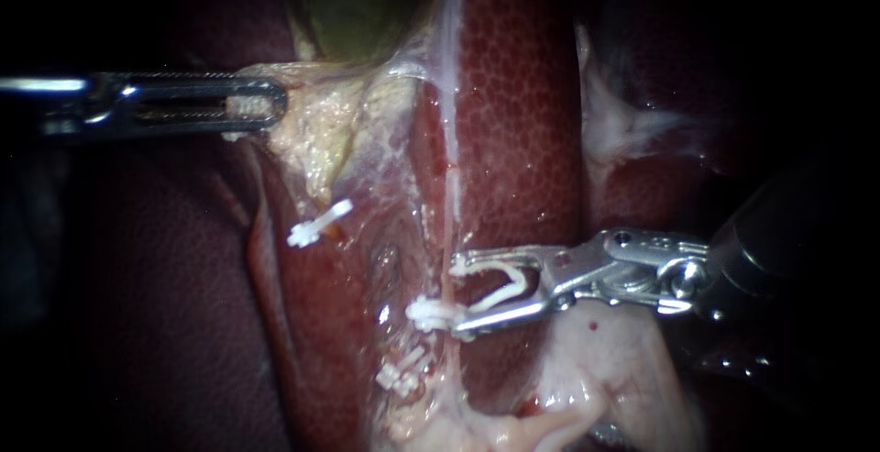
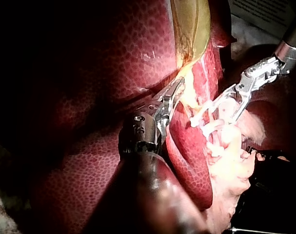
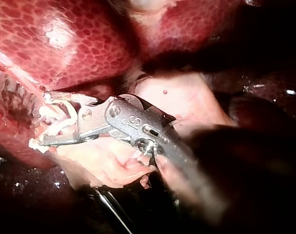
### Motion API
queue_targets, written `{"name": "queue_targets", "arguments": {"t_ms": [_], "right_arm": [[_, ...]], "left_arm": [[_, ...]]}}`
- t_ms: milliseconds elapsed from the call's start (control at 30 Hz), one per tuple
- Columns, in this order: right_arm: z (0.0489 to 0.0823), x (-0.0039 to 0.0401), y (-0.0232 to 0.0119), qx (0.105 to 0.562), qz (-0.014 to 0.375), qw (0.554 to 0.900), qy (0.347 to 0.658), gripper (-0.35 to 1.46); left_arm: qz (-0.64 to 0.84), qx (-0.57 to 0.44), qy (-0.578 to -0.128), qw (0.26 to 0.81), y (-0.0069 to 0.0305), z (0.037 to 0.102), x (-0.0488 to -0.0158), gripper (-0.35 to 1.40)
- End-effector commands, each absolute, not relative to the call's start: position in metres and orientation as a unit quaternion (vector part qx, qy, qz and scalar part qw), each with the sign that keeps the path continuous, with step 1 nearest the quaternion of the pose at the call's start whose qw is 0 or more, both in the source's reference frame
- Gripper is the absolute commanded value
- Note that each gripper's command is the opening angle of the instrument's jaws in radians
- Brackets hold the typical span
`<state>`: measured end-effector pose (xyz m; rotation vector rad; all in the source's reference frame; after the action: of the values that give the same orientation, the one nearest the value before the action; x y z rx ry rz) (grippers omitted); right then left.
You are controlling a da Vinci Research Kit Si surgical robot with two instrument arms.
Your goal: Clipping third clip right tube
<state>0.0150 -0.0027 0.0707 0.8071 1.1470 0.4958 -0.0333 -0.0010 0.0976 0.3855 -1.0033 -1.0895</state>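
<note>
Reaching in level, right tool [image 1: 456,293] grasps open clip [image 1: 500,295] at right tube [image 1: 449,223]; left tool [image 1: 273,104] clenches pale tissue [image 1: 312,126].

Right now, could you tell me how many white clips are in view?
4: an upper clip farther left; a middle clip and a lower clip by the right tube; an open clip in my right instrument. Tissue may hide others.
</note>
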Motion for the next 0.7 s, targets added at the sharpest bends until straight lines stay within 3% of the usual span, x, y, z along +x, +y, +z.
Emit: {"name": "queue_targets", "arguments": {"t_ms": [33, 700], "right_arm": [[0.0708, 0.0152, -0.0028, 0.366, 0.226, 0.736, 0.522, 0.53], [0.072, 0.0158, -0.002, 0.363, 0.239, 0.736, 0.519, 0.53]], "left_arm": [[-0.493, 0.174, -0.454, 0.721, -0.001, 0.0976, -0.0333, -0.2], [-0.494, 0.174, -0.454, 0.721, -0.0012, 0.0975, -0.0333, -0.2]]}}
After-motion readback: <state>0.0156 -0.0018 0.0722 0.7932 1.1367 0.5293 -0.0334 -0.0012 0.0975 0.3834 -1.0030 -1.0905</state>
